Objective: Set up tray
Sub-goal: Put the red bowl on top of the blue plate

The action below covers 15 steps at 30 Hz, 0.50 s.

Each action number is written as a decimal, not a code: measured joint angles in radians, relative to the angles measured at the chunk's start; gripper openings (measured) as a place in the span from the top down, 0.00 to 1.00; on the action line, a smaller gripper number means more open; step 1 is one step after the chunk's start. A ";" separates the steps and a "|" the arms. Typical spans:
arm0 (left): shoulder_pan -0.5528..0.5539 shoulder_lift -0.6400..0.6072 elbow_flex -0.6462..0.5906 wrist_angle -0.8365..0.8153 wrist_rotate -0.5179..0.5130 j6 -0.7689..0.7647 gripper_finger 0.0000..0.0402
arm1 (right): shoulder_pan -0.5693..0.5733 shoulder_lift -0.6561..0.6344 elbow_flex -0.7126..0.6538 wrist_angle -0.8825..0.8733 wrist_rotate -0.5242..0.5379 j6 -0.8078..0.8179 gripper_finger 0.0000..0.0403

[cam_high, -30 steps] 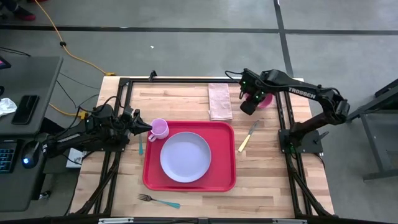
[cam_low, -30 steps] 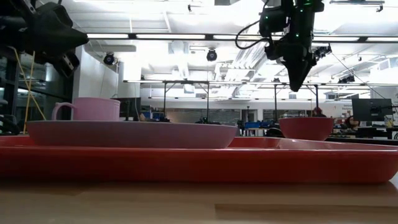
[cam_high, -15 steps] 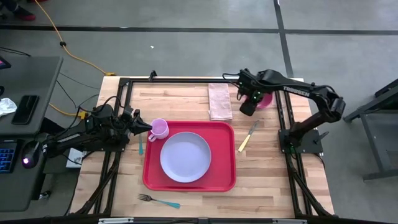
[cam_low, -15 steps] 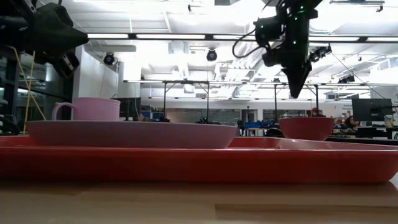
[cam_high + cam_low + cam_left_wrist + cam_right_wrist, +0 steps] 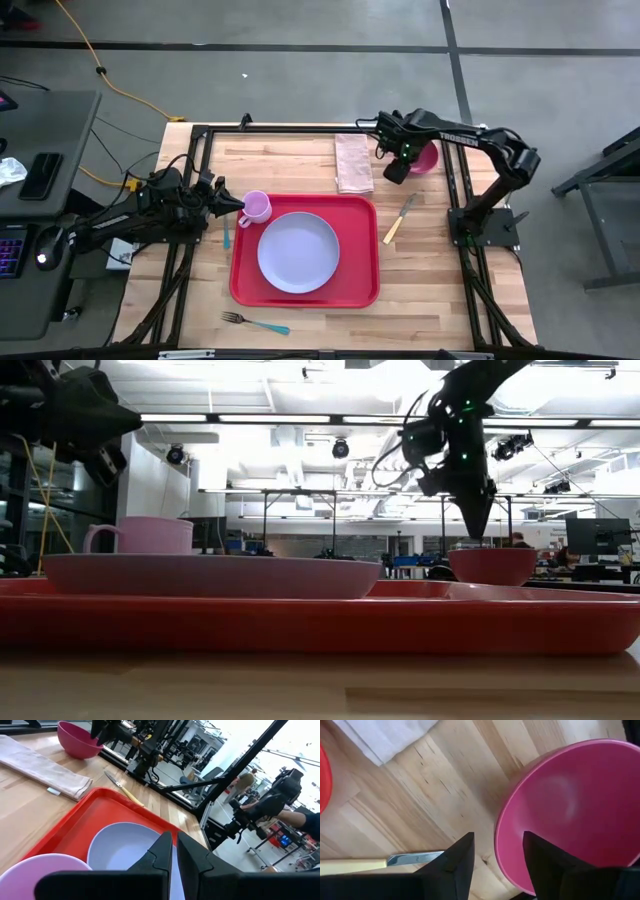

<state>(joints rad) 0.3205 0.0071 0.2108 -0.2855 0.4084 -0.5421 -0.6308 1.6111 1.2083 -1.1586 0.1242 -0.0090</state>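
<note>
One red tray (image 5: 305,288) is lying mid-table, carrying one lavender plate (image 5: 298,252) and one pink cup (image 5: 257,207), while one pink bowl (image 5: 424,158), one napkin (image 5: 352,162), one knife (image 5: 398,219) and one fork (image 5: 254,322) are sitting on the bare wooden table (image 5: 425,270). The right gripper (image 5: 497,851) is hovering with its fingers spread astride the bowl's rim, gripping nothing, and the left gripper (image 5: 238,206) is pointing at the cup with its fingers nearly closed. Behind the table, a bright workshop is showing under ceiling lights (image 5: 290,418).

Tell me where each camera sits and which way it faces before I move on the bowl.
High: overhead, straight down on the tray; both arms show.
Low: table height, level across the tray's rim; right gripper above the pink bowl.
Left wrist: past the left gripper over the lavender plate.
Right wrist: down past open fingers straddling the bowl's rim.
Shared: the bowl shows in all four.
</note>
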 joint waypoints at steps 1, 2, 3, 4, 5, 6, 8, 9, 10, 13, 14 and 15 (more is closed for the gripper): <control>0.000 0.000 0.000 0.000 0.000 -0.005 0.86 | 0.000 0.007 0.000 0.003 0.001 0.000 0.63; 0.000 0.000 0.000 0.000 0.000 -0.008 0.86 | 0.000 0.013 0.000 0.005 0.001 -0.001 0.62; 0.000 0.000 0.000 0.000 0.000 -0.010 0.86 | 0.000 0.021 0.000 0.009 0.001 -0.006 0.62; 0.000 0.000 0.000 0.000 0.000 -0.011 0.86 | 0.000 0.027 0.000 0.013 0.000 -0.013 0.62; 0.000 0.000 0.000 0.000 0.000 -0.012 0.86 | 0.000 0.033 0.000 0.016 -0.001 -0.017 0.61; 0.000 0.000 0.000 0.000 0.000 -0.012 0.86 | 0.000 0.038 0.000 0.020 0.001 -0.018 0.61; 0.000 0.000 0.000 0.000 0.000 -0.012 0.86 | 0.000 0.050 0.000 0.030 0.013 -0.018 0.61; 0.000 0.000 0.000 0.000 0.000 -0.012 0.86 | 0.000 0.056 0.000 0.031 0.024 -0.018 0.61; 0.000 0.000 0.000 0.000 0.000 -0.012 0.86 | -0.001 0.061 0.000 0.034 0.024 -0.019 0.61; 0.000 0.000 0.000 0.000 0.000 -0.012 0.86 | -0.006 0.082 0.000 0.037 0.018 -0.018 0.61; 0.000 0.000 0.000 0.000 0.000 -0.012 0.86 | -0.007 0.091 0.000 0.038 0.020 -0.018 0.61; 0.000 0.000 0.000 0.000 0.000 -0.012 0.86 | -0.007 0.098 0.000 0.038 0.022 -0.018 0.62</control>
<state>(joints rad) 0.3206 0.0071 0.2108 -0.2859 0.4084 -0.5537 -0.6376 1.7095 1.2083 -1.1210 0.1467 -0.0273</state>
